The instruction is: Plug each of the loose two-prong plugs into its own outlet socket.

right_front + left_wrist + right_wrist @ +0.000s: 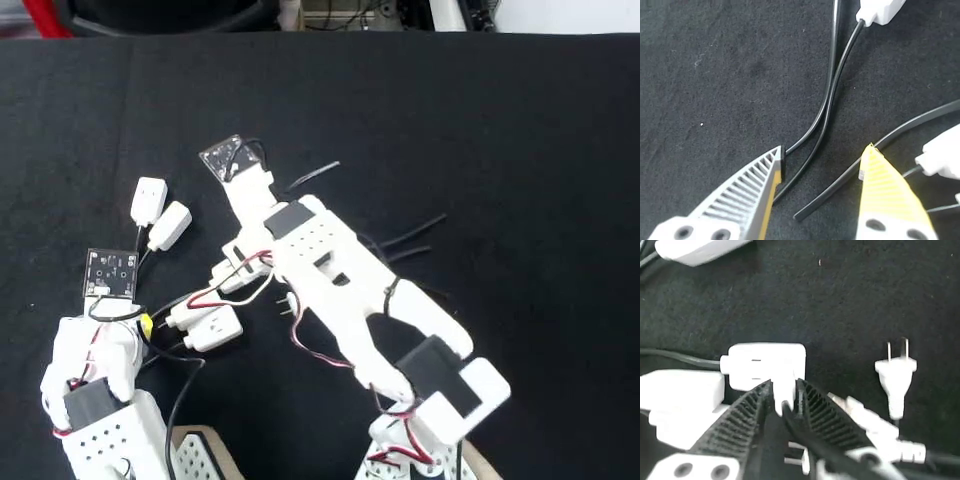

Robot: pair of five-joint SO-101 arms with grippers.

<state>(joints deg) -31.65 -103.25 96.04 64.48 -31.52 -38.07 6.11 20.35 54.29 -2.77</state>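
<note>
The right jaws clamp a white plug (785,391), mostly hidden between them, beside a slotted socket (765,365) on the black bench (500,150); whether they touch is unclear. A second plug (895,377) lies loose nearby, prongs bare. The left jaws gape over black cables (827,110), holding nothing.

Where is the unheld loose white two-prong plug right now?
The loose white two-prong plug lies on the black cloth near the high view's centre, between the white outlet socket and the right arm.

Even, diffuse light; white arm (330,260) glares; black table (520,140) swallows shadows.
</note>
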